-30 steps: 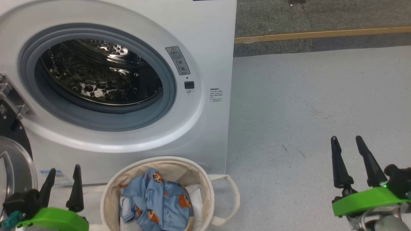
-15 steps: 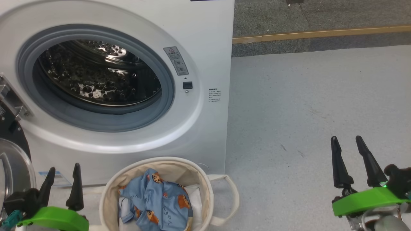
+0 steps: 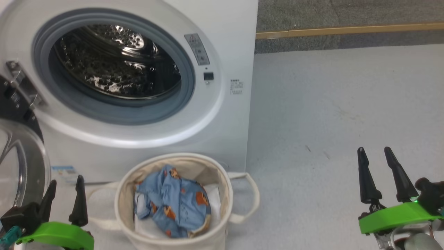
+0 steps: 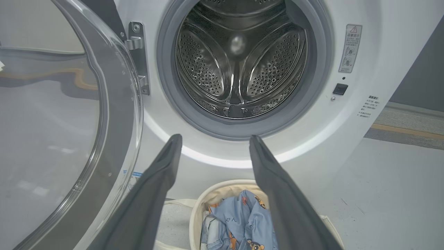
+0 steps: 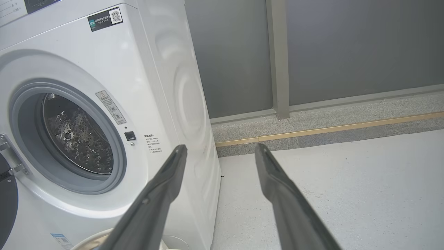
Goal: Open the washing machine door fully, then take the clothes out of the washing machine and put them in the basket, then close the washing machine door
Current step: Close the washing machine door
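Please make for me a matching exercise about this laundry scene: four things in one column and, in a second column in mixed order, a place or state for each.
Column 1
1. door
2. drum
3. clothes
4. right gripper

Column 2
A. in the basket
B. open, over the floor
C. perforated metal
D. swung open, hinged at the left

Pairs: 1-D, 2-C, 3-A, 4-B

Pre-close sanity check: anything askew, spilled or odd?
Nothing stands out. The washing machine door hangs wide open, drum looks empty, blue printed garment lies in the upright canvas basket. Both open, empty: left claw, right claw.
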